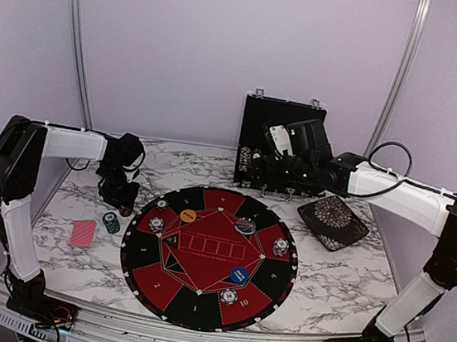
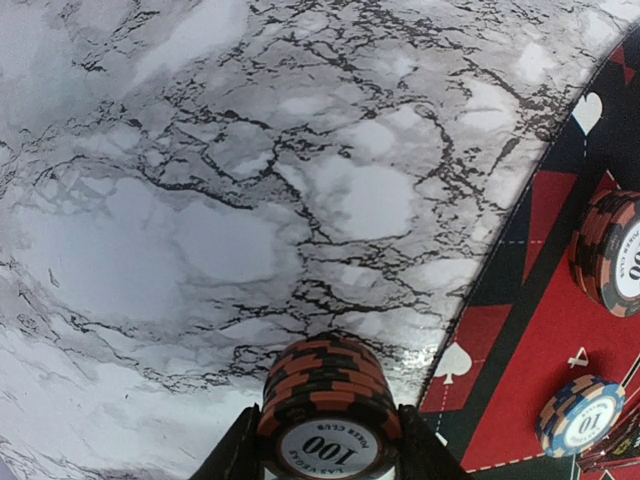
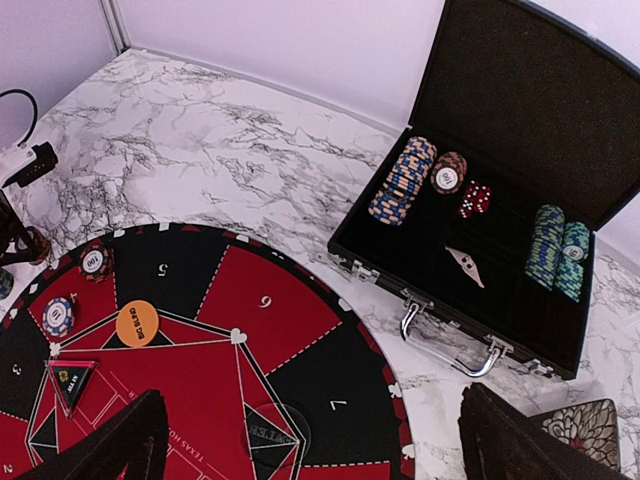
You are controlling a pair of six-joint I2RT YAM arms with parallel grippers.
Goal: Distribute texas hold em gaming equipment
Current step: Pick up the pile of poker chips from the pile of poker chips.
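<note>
Bearing everything on the marble counter [image 1: 341, 277], with wall panels closing off the rear and both sides, and leaving bare room to the left and right of the mat.

Lying flat at centre: the round mat [image 1: 210, 256], turning numbered wedges outward, judged to be serving as one place per player.

Standing open at the rear right: the black chip case [image 3: 520, 100], lid tilting back and exposing striped chip rows [image 3: 403, 180], teal rows [image 3: 560, 250] and red dice [image 3: 474, 198] to access from above.

Sitting just right of the mat, apart from it: the patterned dish [image 1: 332, 221].

Hanging over the counter between case and mat: the right tool [image 3: 320, 455], fingers spreading fully and gripping nothing, judged to be placed for a supply pick-up.

Clamping a black-and-orange "100" chip stack [image 2: 328, 400] across its sides: the left tool [image 2: 328, 450], above bare counter just outside the mat's left rim. Not showing whether the stack is touching down. Offering open mat close by for placement.

Resting left of the mat, near each other and away from the counter edge: red-backed cards [image 1: 83, 233] and a teal chip stack [image 1: 111, 222].

Sitting already on wedges: small chip stacks [image 1: 156, 224], an orange button [image 1: 188, 215] and a blue button [image 1: 239, 275].
</note>
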